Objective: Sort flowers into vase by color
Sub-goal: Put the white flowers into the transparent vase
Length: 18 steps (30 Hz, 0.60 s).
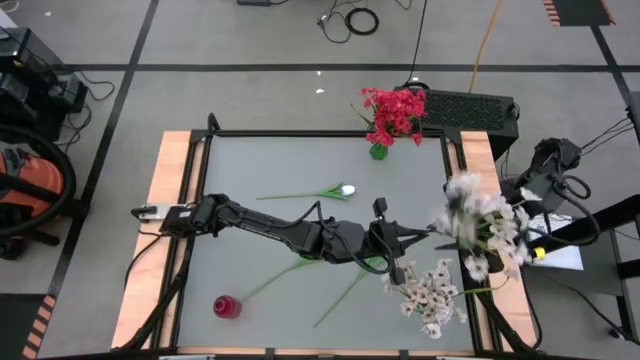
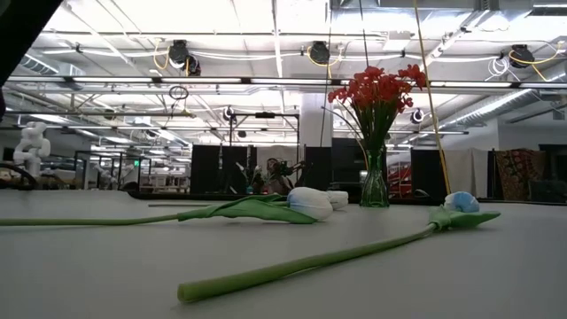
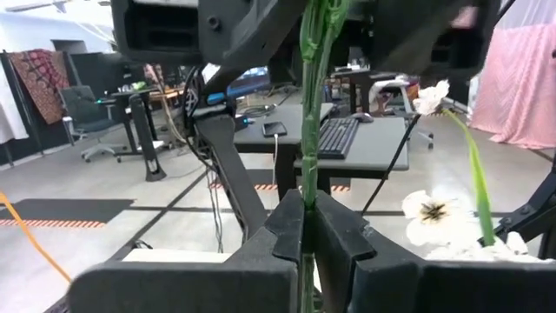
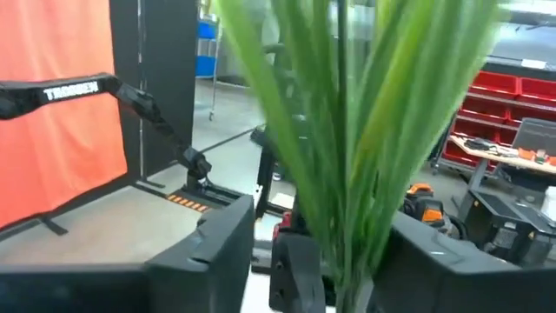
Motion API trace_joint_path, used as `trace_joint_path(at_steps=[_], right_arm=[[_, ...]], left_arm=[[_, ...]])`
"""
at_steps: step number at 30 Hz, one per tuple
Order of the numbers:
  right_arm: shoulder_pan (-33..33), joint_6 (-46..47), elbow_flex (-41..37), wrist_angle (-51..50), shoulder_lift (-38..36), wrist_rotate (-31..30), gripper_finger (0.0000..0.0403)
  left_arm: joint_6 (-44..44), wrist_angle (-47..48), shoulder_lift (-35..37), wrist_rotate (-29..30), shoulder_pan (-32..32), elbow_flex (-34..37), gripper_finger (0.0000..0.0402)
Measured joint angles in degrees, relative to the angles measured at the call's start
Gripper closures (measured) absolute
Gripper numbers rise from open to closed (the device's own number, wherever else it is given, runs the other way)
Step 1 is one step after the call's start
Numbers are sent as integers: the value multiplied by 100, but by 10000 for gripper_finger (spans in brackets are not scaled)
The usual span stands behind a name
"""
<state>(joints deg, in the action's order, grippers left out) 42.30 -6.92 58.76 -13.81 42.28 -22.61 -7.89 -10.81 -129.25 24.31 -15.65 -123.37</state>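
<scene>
My right gripper (image 4: 330,252) is closing on a bunch of long green stems (image 4: 347,130). In the high view its pale pink-white blossoms (image 1: 482,225) show at the table's right edge and hide that gripper. My left gripper (image 1: 418,238) reaches in from the left and is shut on one thin green stem (image 3: 306,130) beside the bunch. Red flowers (image 1: 393,112) stand in a green vase (image 1: 378,151) at the far edge. A white tulip (image 1: 345,190) and two more long stems (image 1: 290,270) lie flat on the table. A pale spray (image 1: 430,295) lies at the near right. My left gripper pinches the thin green stem (image 3: 304,187) between its two fingers, which come level from the table's left and lie across it. The stem runs upright through the fingers. My right gripper has several stems of the bunch (image 4: 343,261) between its two open fingers; the stems rise away from the fingers.
A small red vase (image 1: 227,307) stands at the near left of the table. Wooden strips (image 1: 170,200) border the table's left and right sides. A keyboard (image 1: 470,108) lies beyond the far edge. In the low view two tulips (image 2: 308,202) lie across the table.
</scene>
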Motion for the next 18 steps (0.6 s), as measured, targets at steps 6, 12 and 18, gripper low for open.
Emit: trace_joint_path(at_steps=[6, 12, 18], right_arm=[[2, 58, 0, 21, -155, 17, 312], [2, 243, -2, -86, -426, -10, 387], [2, 529, -4, -286, -490, -46, 394]], left_arm=[[-1, -2, 0, -2, -34, 0, 383], [5, 9, 11, -8, -23, -4, 383], [6, 69, 11, -8, -23, -4, 375]])
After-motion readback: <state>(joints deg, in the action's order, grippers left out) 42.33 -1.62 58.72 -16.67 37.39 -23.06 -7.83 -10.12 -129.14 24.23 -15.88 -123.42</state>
